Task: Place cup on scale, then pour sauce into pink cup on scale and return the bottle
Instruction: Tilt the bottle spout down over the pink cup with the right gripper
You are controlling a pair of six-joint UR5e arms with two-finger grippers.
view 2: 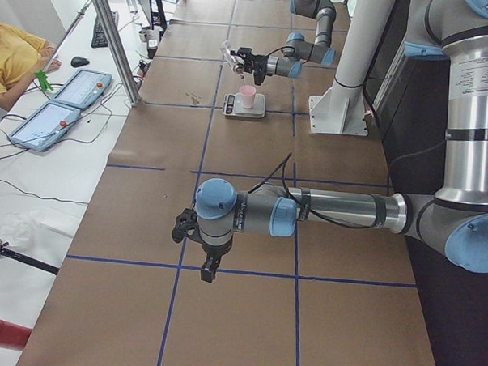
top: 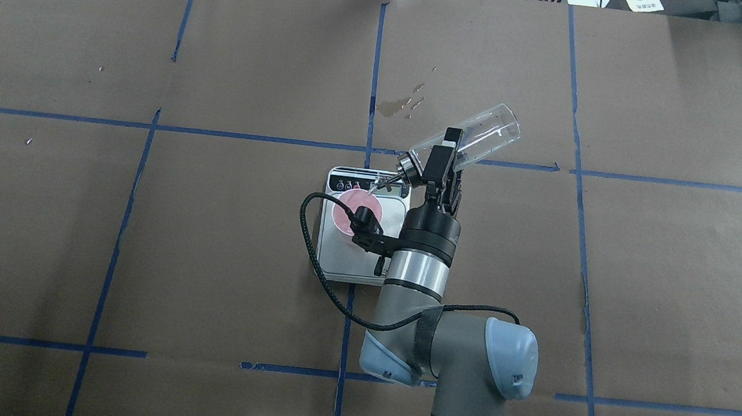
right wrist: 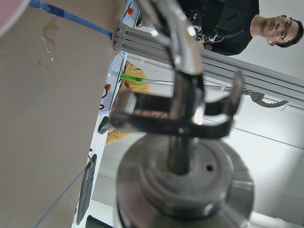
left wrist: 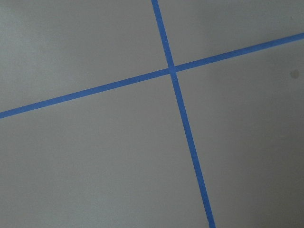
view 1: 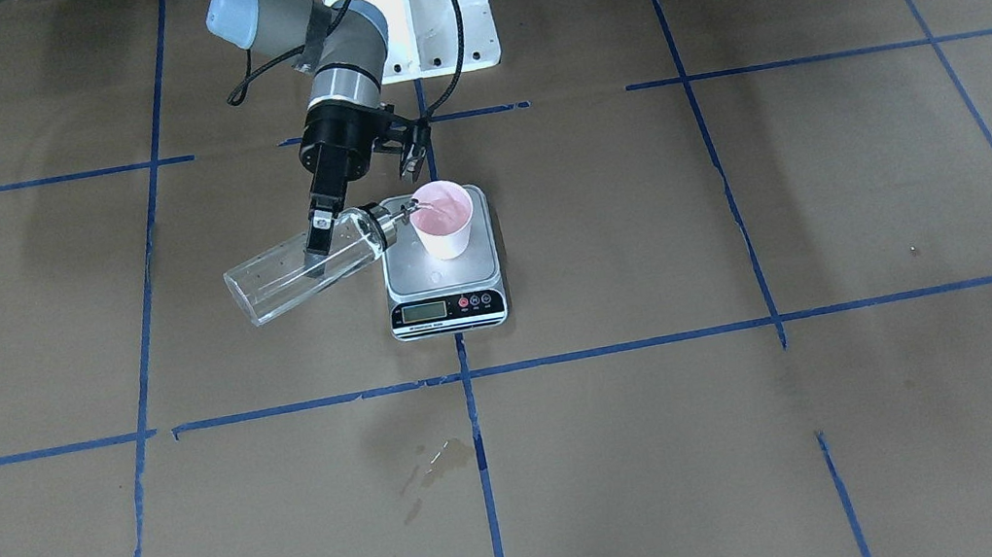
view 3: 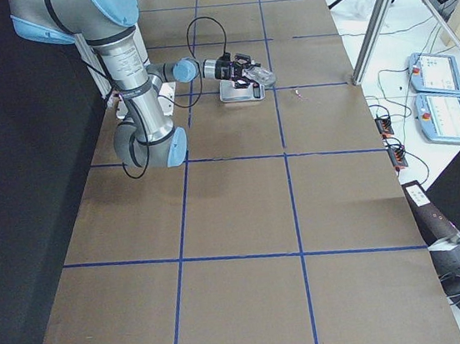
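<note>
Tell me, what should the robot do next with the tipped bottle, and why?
Probably roll the wrist back so the bottle rises upright. The right gripper holds it almost level, its spout over the cup on the scale; the cup already holds liquid and the bottle looks nearly drained.

The right arm (top: pixel 416 275) reaches from five o'clock toward twelve in the overhead view, right gripper (top: pixel 444 155) clamped on the tilted bottle (top: pixel 486 132). The left arm (view 2: pixel 340 210) lies level, left gripper (view 2: pixel 208 271) pointing down toward six; its opening is unreadable.
</note>
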